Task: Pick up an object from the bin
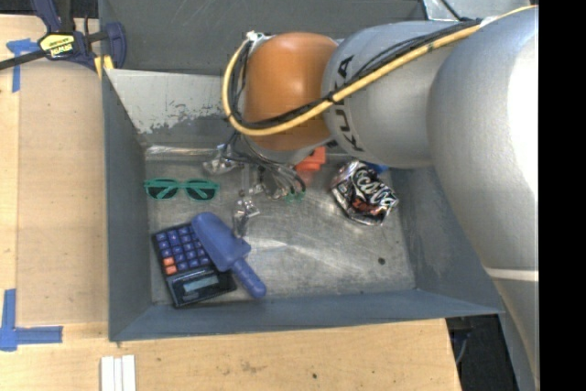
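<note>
Hangs the gripper low over the middle floor of the bin, under the orange wrist cover. Cannot tell whether spread or pressed together. Nearest below-left: blue-handled tool lying across dark calculator. Left: green sunglasses. Right: crinkled snack packet.

Green sunglasses, navy calculator, blue scoop, grey bin.
</note>
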You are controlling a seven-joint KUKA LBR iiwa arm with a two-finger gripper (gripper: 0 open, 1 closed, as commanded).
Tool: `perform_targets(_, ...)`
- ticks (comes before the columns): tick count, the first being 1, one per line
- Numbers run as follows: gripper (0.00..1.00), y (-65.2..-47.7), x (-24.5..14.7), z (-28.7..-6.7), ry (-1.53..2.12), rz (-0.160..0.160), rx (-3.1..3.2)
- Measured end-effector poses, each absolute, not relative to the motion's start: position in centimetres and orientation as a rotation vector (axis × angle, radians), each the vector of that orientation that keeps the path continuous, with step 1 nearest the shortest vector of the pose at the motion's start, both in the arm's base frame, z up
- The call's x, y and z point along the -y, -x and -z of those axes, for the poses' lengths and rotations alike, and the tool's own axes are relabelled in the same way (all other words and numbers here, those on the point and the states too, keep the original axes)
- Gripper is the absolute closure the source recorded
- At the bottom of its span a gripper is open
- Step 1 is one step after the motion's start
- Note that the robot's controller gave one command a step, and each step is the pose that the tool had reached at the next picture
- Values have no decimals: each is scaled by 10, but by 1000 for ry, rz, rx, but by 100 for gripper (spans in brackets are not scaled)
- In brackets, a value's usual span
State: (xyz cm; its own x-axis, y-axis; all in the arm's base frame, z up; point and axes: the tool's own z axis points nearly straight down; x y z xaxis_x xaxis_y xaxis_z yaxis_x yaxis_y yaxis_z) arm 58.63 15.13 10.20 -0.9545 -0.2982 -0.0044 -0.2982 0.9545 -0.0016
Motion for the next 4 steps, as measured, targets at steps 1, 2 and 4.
perform_targets(1, 0, -593, -184, -87, 459, 16, -3090)
perform_targets(2, 100, -589, -183, -87, 437, 1, -3097)
perform_targets(4, 100, -587, -183, -91, 438, 2, -3104)
